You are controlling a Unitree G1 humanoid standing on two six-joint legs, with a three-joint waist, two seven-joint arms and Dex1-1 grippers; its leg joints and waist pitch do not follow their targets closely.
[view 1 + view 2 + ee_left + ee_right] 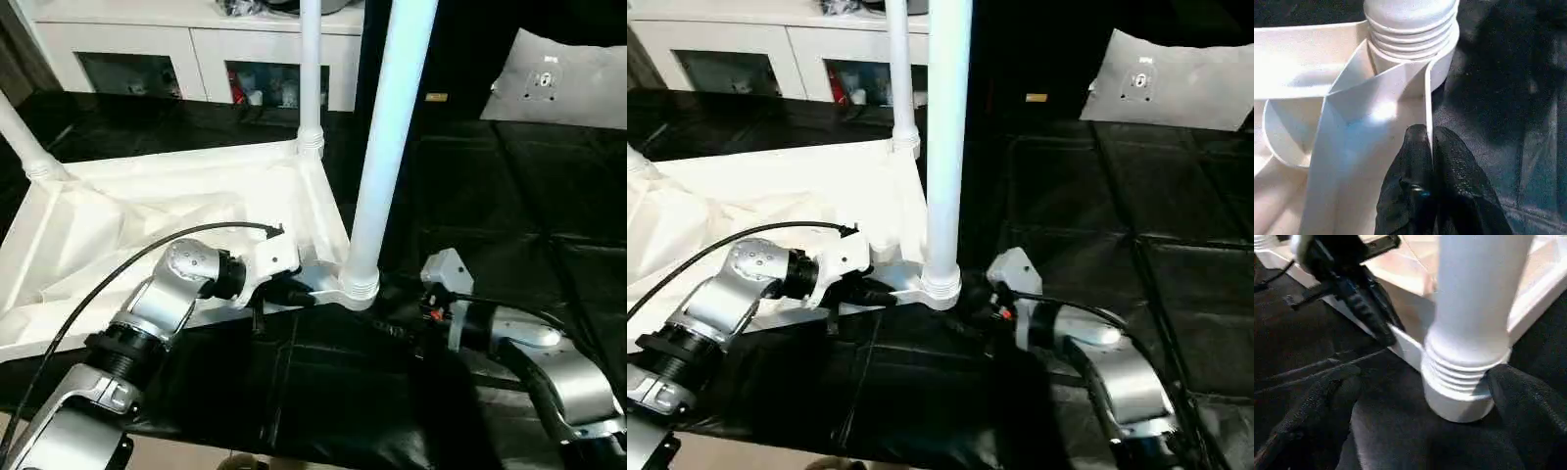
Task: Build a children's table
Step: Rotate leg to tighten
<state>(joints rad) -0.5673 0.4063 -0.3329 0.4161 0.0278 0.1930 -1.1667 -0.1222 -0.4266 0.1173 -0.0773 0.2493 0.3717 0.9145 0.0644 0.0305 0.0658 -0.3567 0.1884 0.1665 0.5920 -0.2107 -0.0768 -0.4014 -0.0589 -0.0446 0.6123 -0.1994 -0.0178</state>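
The table top lies upside down on black mats, ribbed underside up, so the corner sockets face upward for the legs. 3 legs show standing in sockets; the nearest leg rises from the near corner socket. The left gripper is clamped on the thin rim wall beside that socket, likely to steady the top while the leg is worked. The right gripper stands wide apart, 1 finger on each side of the leg's ribbed base, gripping nothing. A cabinet stands behind and a grey cushion lies well apart; nothing blocks the leg.
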